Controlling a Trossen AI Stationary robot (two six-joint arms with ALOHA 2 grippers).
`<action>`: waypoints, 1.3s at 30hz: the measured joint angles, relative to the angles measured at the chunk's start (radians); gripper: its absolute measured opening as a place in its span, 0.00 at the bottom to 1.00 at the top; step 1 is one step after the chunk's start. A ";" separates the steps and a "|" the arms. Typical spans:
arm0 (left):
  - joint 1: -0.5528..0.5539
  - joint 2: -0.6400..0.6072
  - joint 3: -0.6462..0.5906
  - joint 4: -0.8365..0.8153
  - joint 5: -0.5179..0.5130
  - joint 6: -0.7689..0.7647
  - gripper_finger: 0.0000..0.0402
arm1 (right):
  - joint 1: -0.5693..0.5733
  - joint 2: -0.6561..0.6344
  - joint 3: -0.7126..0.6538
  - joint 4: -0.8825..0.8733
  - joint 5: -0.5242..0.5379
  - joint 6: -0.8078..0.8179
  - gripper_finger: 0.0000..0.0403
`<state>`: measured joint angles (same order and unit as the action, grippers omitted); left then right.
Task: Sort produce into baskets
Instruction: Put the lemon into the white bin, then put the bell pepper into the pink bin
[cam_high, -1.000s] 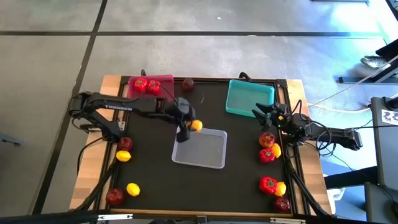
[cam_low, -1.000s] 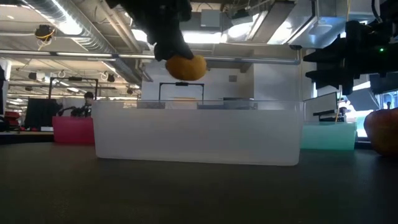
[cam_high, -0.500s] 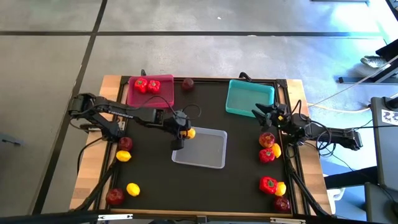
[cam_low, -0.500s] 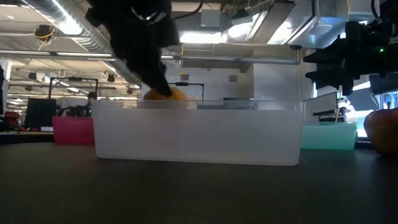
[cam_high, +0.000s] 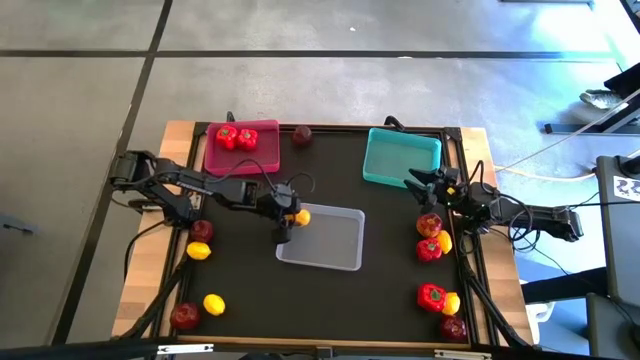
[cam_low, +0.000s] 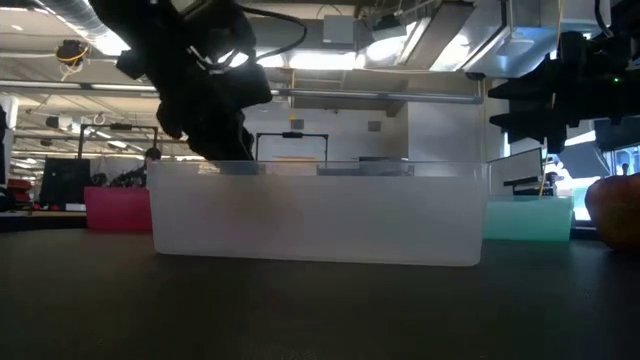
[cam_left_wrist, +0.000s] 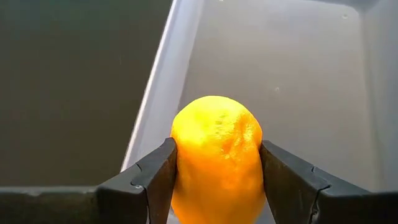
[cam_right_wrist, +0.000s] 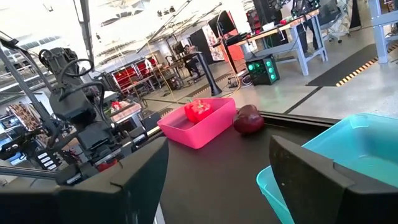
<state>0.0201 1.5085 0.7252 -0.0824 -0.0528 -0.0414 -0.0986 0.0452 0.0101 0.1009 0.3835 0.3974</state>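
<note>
The orange (cam_left_wrist: 216, 158), lowered, sits clamped in left pincer (cam_left_wrist: 217, 174) over clear tray (cam_left_wrist: 323, 74).

Black-topped table (cam_high: 330, 290) with baskets (cam_high: 402, 157), produce (cam_high: 214, 303)

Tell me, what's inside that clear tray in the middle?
The clear tray looks bare inside. The left gripper holds an orange over its left edge; the floor directly beneath the orange is hidden.

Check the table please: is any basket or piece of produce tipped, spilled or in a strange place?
Nothing stands out. The pink basket, teal basket and clear basket sit flat. Loose produce lies at both table sides, unsorted. The left gripper holds an orange over the clear basket's edge; the right gripper waits open beside the teal basket.
</note>
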 joint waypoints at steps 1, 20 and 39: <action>0.000 0.000 -0.003 -0.003 0.000 0.003 0.51 | 0.000 0.000 0.000 0.000 0.000 0.000 0.69; 0.001 -0.002 0.005 -0.015 -0.004 0.016 0.62 | 0.000 0.000 0.000 -0.032 -0.001 0.022 0.69; 0.000 -0.104 0.140 -0.170 -0.019 -0.009 0.62 | 0.001 0.028 0.102 0.003 -0.290 0.096 0.69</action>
<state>0.0196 1.4050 0.8654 -0.2520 -0.0723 -0.0505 -0.0978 0.0732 0.1121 0.1043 0.0939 0.4930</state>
